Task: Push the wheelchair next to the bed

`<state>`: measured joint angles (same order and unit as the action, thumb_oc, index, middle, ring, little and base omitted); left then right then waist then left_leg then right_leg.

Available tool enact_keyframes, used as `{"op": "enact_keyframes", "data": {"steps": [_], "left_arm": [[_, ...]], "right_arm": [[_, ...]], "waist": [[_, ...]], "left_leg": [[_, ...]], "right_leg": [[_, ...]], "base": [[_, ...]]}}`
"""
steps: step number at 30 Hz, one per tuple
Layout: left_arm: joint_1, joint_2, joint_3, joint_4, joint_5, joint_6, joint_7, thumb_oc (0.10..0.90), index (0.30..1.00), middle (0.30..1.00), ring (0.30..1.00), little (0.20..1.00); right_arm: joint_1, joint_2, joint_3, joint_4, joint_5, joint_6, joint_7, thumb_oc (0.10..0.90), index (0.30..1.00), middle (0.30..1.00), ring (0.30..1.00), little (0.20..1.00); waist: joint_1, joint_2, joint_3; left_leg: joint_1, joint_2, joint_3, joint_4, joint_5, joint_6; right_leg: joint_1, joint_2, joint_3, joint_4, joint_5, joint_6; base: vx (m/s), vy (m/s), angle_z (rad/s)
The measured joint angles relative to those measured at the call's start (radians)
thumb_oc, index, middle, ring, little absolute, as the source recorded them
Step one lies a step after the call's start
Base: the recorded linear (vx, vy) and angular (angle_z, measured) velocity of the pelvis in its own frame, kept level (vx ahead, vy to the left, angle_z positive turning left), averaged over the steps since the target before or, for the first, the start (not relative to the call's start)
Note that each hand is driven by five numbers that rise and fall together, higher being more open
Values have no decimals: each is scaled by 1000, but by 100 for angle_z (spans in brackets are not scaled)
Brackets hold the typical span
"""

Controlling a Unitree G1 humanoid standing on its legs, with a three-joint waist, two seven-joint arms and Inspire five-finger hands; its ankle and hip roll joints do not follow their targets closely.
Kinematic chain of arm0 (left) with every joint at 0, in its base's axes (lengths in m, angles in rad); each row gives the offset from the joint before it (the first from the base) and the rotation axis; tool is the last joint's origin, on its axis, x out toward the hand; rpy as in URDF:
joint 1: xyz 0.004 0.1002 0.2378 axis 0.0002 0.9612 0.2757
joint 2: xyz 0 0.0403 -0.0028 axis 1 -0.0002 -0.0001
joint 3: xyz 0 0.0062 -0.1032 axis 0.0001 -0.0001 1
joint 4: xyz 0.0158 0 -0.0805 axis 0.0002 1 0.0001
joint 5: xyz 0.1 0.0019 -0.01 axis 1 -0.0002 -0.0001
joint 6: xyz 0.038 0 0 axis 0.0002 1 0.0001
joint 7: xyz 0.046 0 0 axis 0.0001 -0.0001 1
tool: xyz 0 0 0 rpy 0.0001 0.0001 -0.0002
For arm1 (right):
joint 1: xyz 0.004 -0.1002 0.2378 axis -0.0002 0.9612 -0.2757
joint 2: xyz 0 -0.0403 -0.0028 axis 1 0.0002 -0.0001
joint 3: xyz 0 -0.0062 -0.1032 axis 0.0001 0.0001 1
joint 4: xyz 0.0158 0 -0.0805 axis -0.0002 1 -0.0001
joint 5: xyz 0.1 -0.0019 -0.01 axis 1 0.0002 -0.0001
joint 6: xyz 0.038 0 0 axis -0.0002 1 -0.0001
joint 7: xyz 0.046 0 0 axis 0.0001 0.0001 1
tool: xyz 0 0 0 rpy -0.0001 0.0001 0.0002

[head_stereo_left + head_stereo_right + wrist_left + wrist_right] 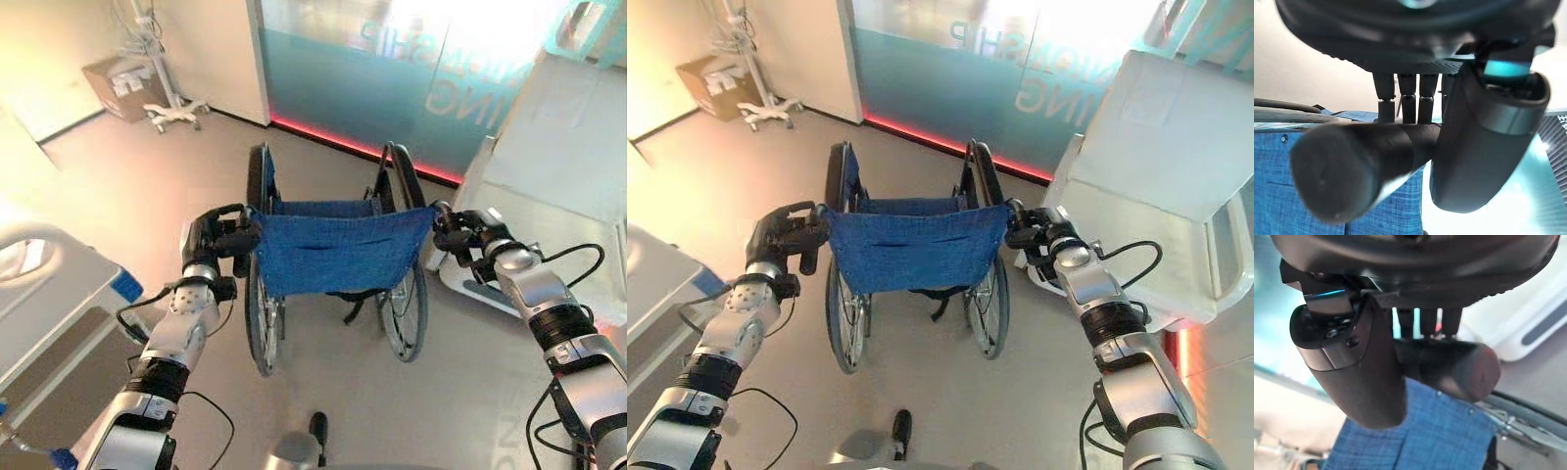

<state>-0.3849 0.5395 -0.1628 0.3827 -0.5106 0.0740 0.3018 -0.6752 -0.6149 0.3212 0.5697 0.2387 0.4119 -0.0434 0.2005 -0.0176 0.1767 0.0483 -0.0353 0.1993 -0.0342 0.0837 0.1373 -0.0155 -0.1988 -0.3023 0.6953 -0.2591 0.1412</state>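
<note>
A smooth beige-grey floor [323, 372] runs back to a teal frosted glass partition [392, 88] with a glowing red strip [362, 149] along its foot (pale lettering shows on the glass). Left of it stands a plain cream wall [211, 49]. In the far left corner sit a brown cardboard box [122, 83] and a white wheeled stand [171, 103]. Strong light falls from the upper right.

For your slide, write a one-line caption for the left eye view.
Both dark hands, left and right, grip the push handles of a blue-backed wheelchair beside a white bed.
</note>
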Motion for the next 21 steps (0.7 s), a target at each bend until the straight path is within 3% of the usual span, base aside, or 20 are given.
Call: {"op": "enact_keyframes", "data": {"steps": [4, 5, 9, 11, 12, 16, 17, 19, 20, 21], "left_arm": [[-43, 6, -9, 50, 3, -3, -13, 400, 300, 300, 300, 300], [-54, 7, -11, 70, 3, -3, -23, 400, 300, 300, 300, 300], [-56, 4, -12, 109, 3, -1, -39, 400, 300, 300, 300, 300], [-55, 3, -28, 122, -7, 2, -43, 400, 300, 300, 300, 300], [-53, -5, -30, 126, -8, 5, -44, 400, 300, 300, 300, 300], [-51, -14, -24, 123, -8, 10, -44, 400, 300, 300, 300, 300], [-52, -20, -19, 123, -8, 12, -42, 400, 300, 300, 300, 300], [-48, -25, -13, 120, -10, 22, -38, 400, 300, 300, 300, 300], [-41, -33, -8, 115, -10, 28, -35, 400, 300, 300, 300, 300], [-39, -42, -8, 113, -9, 28, -27, 400, 300, 300, 300, 300]], "right_arm": [[7, 10, 1, 1, 1, -2, -17, 400, 300, 300, 300, 300], [10, 12, 2, 2, 1, -2, -18, 400, 300, 300, 300, 300], [21, 15, 8, 2, -6, 5, -16, 400, 300, 300, 300, 300], [30, 16, 6, 0, -9, 19, -15, 400, 300, 300, 300, 300], [34, 16, 6, 1, -27, 26, -10, 400, 300, 300, 300, 300], [32, 13, 0, -1, -36, 36, 0, 400, 300, 300, 300, 300], [30, 11, 0, -6, -37, 36, 2, 400, 300, 300, 300, 300], [30, 3, 4, -17, -41, 40, 3, 400, 300, 300, 300, 300], [32, -3, 8, -17, -41, 39, 10, 400, 300, 300, 300, 300], [30, -5, 8, -9, -46, 33, 15, 400, 300, 300, 300, 300]], "waist": [[-25, 6, 1], [-39, 6, 1], [-121, -8, -1], [-145, -23, -10], [-154, -29, -16], [-152, -52, -33], [-158, -54, -35], [-161, -42, -34], [-163, -37, -34], [-153, -28, -34]], "left_leg": [[52, -8, -10, -23, -23, 12], [70, -18, -24, -24, -38, 17], [124, -72, -99, -17, -86, 19], [128, -102, -147, 18, -127, 21], [136, -108, -164, 37, -148, 17], [140, -107, -213, 108, -210, -11], [135, -98, -234, 139, -236, -36], [145, -70, -247, 159, -256, -66], [149, -46, -235, 183, -272, -92], [140, -18, -212, 222, -282, -110]], "right_leg": [[-68, -26, -11, -157, 10, 6], [-111, -31, -8, -222, 29, 38], [-175, -40, 54, -485, 175, 66], [-187, -53, 104, -603, 235, 61], [-191, -56, 106, -601, 251, 42], [-162, -38, 100, -545, 252, 35], [-136, -23, 97, -550, 281, 8], [-116, 0, 97, -522, 293, -9], [-100, 18, 85, -507, 308, -49], [-91, 34, 56, -496, 276, -67]], "base": [[323, -88, 9], [419, -156, 33], [449, -193, 55], [494, -300, 67], [405, -285, 54], [470, -382, 36], [544, -433, 59], [372, -323, 55], [375, -332, 47], [410, -362, 47]]}}
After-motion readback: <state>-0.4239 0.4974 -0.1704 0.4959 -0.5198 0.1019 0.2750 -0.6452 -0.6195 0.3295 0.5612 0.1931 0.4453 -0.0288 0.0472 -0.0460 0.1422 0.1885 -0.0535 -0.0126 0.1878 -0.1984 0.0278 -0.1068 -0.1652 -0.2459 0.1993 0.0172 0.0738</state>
